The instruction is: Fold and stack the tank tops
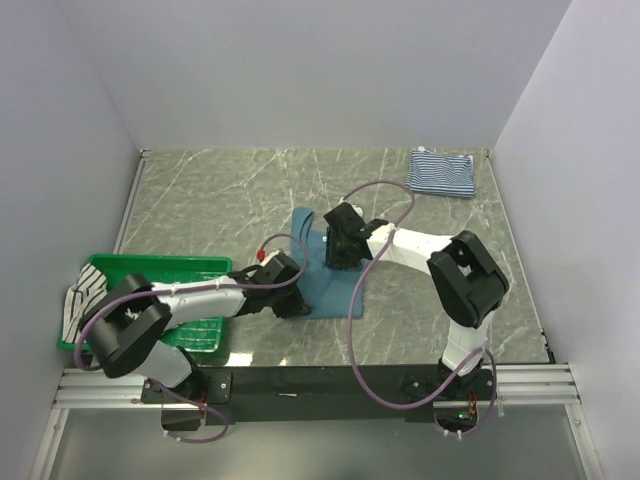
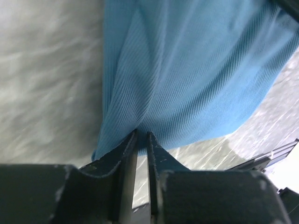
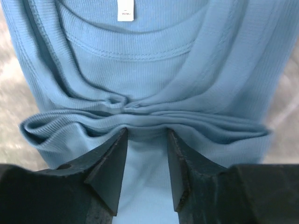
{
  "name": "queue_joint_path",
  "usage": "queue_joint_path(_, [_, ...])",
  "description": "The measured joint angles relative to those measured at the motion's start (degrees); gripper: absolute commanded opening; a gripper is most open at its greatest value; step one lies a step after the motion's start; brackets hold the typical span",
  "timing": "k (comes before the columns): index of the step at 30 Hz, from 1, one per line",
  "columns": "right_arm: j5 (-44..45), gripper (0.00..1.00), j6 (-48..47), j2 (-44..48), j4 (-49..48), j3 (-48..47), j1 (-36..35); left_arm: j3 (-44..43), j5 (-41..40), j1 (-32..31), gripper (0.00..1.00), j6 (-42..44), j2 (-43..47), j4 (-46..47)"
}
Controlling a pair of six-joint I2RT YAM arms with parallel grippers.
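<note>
The teal tank top (image 1: 335, 292) lies on the middle of the marble surface (image 1: 230, 190), between the two arms, because it is the garment being folded. The left fingers (image 2: 127, 151) stand slightly apart at its near edge, pinching nothing, probably ready to carry that edge across or keep it taut. The right fingers (image 3: 114, 163) stand apart at the neckline end, their tips against a bunched ridge of cloth just below the white label (image 3: 124, 9). They clamp nothing, and they seem to be setting up a grip on the gathered layers. The navy-striped tank top (image 1: 442, 172) rests folded at the far right corner, seemingly as the start of the stack. The black-and-white tank top (image 1: 78, 300) hangs over the left rim of the green basket (image 1: 150, 268), not yet folded.
</note>
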State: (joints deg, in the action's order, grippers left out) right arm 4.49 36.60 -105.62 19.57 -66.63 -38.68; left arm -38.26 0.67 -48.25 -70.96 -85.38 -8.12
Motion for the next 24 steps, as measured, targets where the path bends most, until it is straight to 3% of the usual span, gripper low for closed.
queue_joint_path(6, [0.8, 0.57, -0.1, 6.0, 4.4, 0.9, 0.5, 2.4, -0.1, 0.0, 0.27, -0.3, 6.7, -6.8])
queue_joint_path(10, [0.9, 0.58, -0.1, 12.3, 5.8, 0.7, 1.4, 2.3, -0.1, 0.0, 0.42, 0.7, 9.9, -10.0])
queue_joint_path(13, [0.6, 0.58, 0.4, 16.9, 5.6, 1.5, 2.2, 1.7, -0.2, 0.1, 0.48, 1.8, 11.9, -12.1])
queue_joint_path(19, [-2.9, 0.58, 4.4, 29.9, 3.0, 16.7, 2.3, 1.4, 0.8, 1.6, 0.60, 4.7, 13.8, -13.7])
queue_joint_path(24, [-8.3, 0.58, 10.3, 37.0, 1.3, 31.1, -0.2, 5.5, 4.7, 2.9, 0.65, 5.6, 15.6, -12.4])
